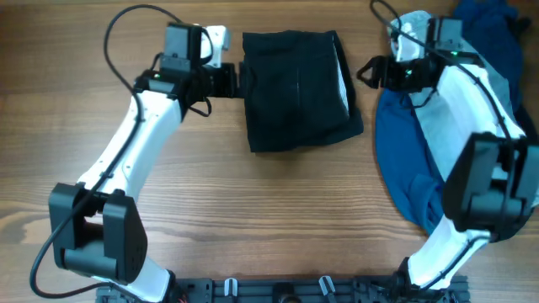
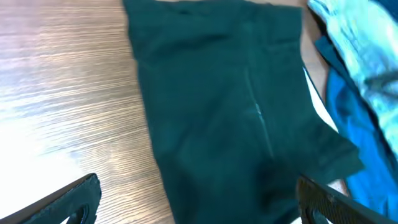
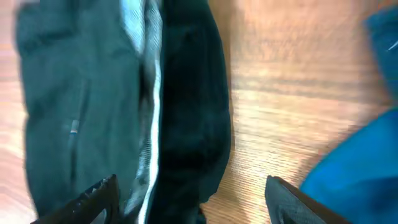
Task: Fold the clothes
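We saw the folded black cloth garment (image 1: pixel 296 88) lying flat on the wooden counter (image 1: pixel 278 219), between the arms. The left jaws and the right jaws were both spread, holding nothing. We judged the garment light and limp (thin fabric), best pinched at an edge corner.

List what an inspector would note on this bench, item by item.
Surface: wooden table.
Job's things: black garment folded, flat, at the far middle; blue pile unfolded at the right, with a pale garment on it.
Clutter: nothing seen.
Grippers: left end effector open at the black garment's left edge; right end effector open, between the black garment and the blue pile.
Cables: left cable loops over the left arm; right cable runs off the far edge.
Surroundings: base rail along the near edge.
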Available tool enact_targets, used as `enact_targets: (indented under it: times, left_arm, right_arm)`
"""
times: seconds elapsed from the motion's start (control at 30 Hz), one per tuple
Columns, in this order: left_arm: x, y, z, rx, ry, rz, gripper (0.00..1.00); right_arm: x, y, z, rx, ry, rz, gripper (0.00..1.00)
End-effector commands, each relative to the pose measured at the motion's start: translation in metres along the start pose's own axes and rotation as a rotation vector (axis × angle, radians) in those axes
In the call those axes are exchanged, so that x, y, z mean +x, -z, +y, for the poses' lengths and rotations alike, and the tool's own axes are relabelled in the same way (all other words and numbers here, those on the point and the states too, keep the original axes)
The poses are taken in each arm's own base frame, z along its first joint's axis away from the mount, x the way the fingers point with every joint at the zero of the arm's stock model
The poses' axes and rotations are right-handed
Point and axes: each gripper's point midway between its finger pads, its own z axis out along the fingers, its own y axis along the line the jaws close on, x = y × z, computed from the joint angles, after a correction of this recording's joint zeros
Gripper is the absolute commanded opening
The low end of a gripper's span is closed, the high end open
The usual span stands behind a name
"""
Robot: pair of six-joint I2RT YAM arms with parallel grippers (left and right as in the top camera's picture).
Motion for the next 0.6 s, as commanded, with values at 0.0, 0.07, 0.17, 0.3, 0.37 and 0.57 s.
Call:
enact_targets:
  times: [0.0, 0.07, 0.17, 0.3, 0.37, 0.57]
  left_arm:
    - [0.015, -0.015, -0.059, 0.062, -0.217, 0.026, 1.00]
    - [0.027, -0.025, -0.094, 0.047, -0.352, 0.025, 1.00]
    - [0.045, -0.041, -0.139, 0.004, -0.531, 0.004, 1.00]
    - [0.075, -0.071, -0.161, -0.039, -0.711, 0.033, 1.00]
    - [0.085, -0.087, -0.153, -0.097, -0.788, 0.061, 1.00]
    - [0.111, -0.107, -0.114, -0.228, -0.896, 0.196, 1.00]
  right_arm:
    - [-0.028, 0.054, 0.004, 0.017, -0.006, -0.120, 0.85]
    - [-0.026, 0.062, -0.007, 0.031, -0.036, -0.120, 0.90]
    - [-0.020, 0.070, -0.025, 0.056, -0.083, -0.112, 0.97]
    - [-0.021, 0.074, -0.033, 0.065, -0.103, -0.122, 0.99]
    - [-0.021, 0.074, -0.033, 0.065, -0.101, -0.124, 0.99]
    - [-0.024, 0.075, -0.034, 0.066, -0.094, -0.135, 1.00]
